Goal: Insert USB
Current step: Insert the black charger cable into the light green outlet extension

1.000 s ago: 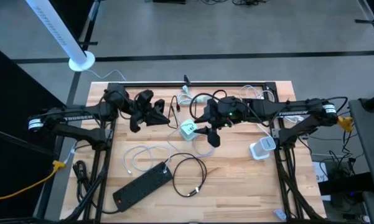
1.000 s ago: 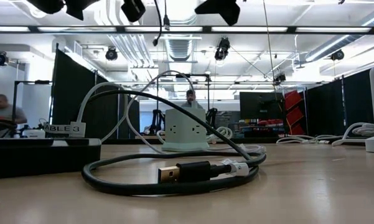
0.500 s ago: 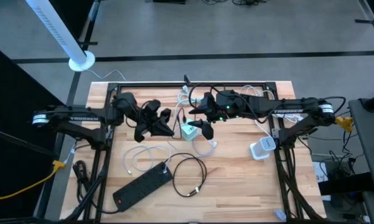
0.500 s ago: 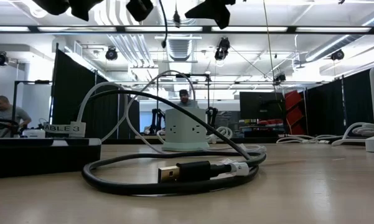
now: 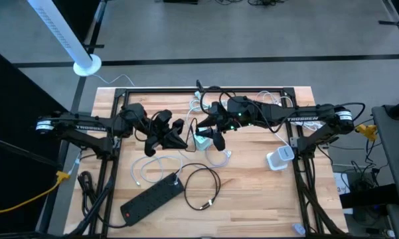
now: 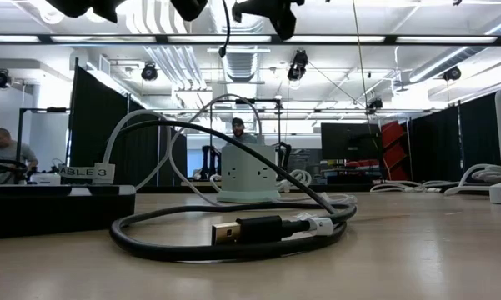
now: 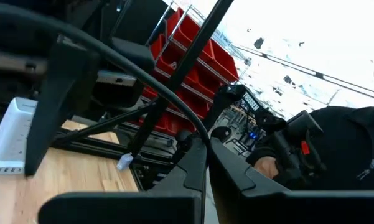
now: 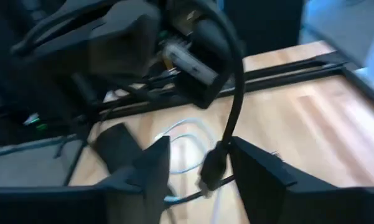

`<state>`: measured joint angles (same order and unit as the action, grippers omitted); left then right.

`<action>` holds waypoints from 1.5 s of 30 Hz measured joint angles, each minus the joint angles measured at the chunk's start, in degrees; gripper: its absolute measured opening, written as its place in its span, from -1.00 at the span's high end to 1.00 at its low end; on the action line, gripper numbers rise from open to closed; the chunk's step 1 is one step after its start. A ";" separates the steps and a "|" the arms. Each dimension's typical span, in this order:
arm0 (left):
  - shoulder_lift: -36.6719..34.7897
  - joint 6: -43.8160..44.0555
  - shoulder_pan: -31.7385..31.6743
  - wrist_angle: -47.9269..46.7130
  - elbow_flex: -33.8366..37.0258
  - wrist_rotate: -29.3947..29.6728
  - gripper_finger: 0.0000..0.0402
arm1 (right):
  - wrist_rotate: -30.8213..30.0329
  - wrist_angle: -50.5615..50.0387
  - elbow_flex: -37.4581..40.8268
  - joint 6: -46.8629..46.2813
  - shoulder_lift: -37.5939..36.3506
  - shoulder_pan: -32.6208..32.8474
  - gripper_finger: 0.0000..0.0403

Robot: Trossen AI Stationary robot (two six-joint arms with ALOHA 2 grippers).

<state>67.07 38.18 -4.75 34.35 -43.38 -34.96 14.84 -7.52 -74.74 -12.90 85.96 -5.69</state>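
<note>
White hub [image 5: 200, 141] unmoved | right gripper [image 5: 216, 136] now closer | jaws seemingly open

Readable: "TROSSEN" on left arm [image 5: 86, 120] and right arm [image 5: 304, 119], mid-frame; "ABLE 3" on sign [image 6: 82, 172], left of low view.

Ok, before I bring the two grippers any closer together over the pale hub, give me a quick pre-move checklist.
1. Black cable between the right gripper fingers: ok.
2. Plug tip orientation: cannot tell, blurred.
3. Left gripper beside the pale hub: ok.
4. Left gripper's hold on anything: cannot tell.
5. Hub sits flat on the table: ok in low view.
6. White cables loose near the hub: not ok, snag risk.
</note>
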 joint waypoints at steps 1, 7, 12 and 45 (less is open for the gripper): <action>0.00 -0.41 0.00 0.12 0.00 0.02 1.00 | 0.51 -0.35 0.00 -0.58 0.36 -0.11 0.59; -0.02 -1.71 0.00 0.64 0.00 0.02 1.00 | 0.41 1.22 0.02 -1.93 1.15 -0.09 0.94; -0.28 -2.88 0.00 0.51 0.00 -0.98 1.00 | 0.16 3.06 0.02 -4.29 0.54 0.06 0.94; -11.20 -3.55 -8.78 0.19 0.00 8.11 1.00 | -17.89 0.63 -16.65 -42.02 -0.93 -1.60 0.95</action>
<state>55.86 34.62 -13.53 34.54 -43.38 -26.85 -3.05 -6.88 -91.39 -54.92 85.03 -7.30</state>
